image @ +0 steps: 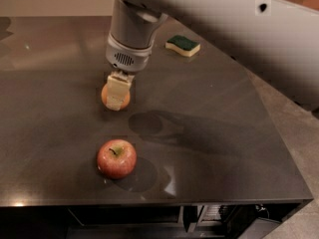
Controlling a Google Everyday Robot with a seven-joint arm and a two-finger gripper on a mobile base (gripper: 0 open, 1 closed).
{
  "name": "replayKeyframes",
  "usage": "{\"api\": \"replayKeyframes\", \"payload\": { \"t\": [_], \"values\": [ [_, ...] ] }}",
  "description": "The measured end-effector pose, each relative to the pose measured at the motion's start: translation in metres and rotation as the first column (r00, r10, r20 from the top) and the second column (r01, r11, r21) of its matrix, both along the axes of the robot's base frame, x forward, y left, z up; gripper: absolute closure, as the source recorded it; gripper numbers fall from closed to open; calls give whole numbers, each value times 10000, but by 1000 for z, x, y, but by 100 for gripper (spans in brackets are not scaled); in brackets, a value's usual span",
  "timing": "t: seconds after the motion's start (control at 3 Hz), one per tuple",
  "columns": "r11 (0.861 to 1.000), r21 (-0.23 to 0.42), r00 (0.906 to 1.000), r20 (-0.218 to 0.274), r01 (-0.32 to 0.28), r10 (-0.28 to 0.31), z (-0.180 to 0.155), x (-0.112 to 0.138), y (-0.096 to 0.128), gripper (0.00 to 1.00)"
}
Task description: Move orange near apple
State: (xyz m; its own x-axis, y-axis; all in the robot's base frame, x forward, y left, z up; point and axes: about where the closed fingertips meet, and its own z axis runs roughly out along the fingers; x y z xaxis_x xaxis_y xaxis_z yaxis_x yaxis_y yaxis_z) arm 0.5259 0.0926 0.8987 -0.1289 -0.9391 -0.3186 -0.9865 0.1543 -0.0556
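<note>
The orange [104, 98] is small and yellow-orange, at the left middle of the dark table [224, 138]. My gripper [117, 96] comes down from the grey arm above and is shut on the orange, with one beige finger [116, 89] across its front. A shadow to the lower right suggests the orange is held just above the table. The apple [116, 158], red with a yellowish patch and a short stem, sits near the front edge, a short way below the orange and apart from it.
A green and yellow sponge [183, 45] lies at the back of the table, right of the arm. The table's front edge runs just below the apple, and its right edge drops to the floor [299, 133].
</note>
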Motion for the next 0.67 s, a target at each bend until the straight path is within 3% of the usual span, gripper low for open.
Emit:
{"api": "replayKeyframes", "payload": {
  "t": [0.67],
  "values": [
    [9979, 319, 9967, -570, -563, 580, -11, -44, -26, 100]
  ]
}}
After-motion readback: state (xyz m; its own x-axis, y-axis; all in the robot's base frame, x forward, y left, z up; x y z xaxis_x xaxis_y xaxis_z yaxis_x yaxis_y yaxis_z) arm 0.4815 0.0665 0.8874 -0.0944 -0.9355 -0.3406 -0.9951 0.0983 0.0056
